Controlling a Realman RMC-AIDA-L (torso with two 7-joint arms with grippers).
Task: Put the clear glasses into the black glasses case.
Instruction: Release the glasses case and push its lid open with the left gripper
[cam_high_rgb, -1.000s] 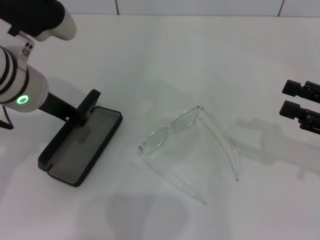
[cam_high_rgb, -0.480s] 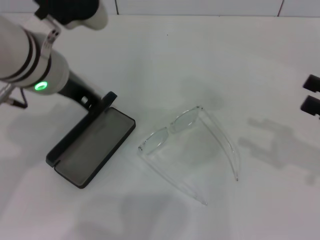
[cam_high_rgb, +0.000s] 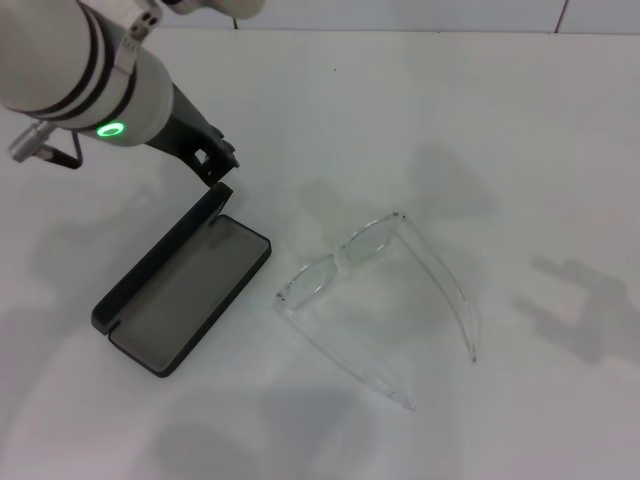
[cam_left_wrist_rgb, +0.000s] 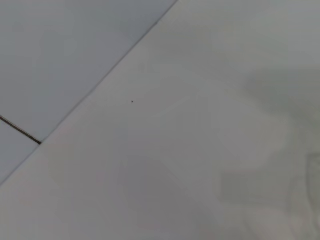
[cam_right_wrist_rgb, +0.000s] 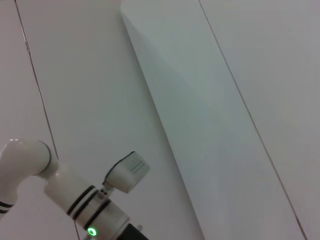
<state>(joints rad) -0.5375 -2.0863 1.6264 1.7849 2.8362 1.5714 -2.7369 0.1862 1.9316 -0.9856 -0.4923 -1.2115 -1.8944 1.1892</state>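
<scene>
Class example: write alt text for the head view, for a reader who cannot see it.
An open black glasses case lies beside unfolded clear glasses on a white table. The left gripper hovers over the case's raised lid.

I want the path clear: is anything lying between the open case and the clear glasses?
Nothing: the head view shows bare white table between the black glasses case and the clear glasses.

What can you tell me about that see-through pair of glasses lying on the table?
The clear glasses look like fully transparent plastic: clear frame, clear lenses and two long thin temple arms. The arms are unfolded, spread toward the near edge. The pair lies on the white table, to the right of the open black glasses case, apart from it. Nothing touches the glasses but the table; no gripper is on them.
</scene>
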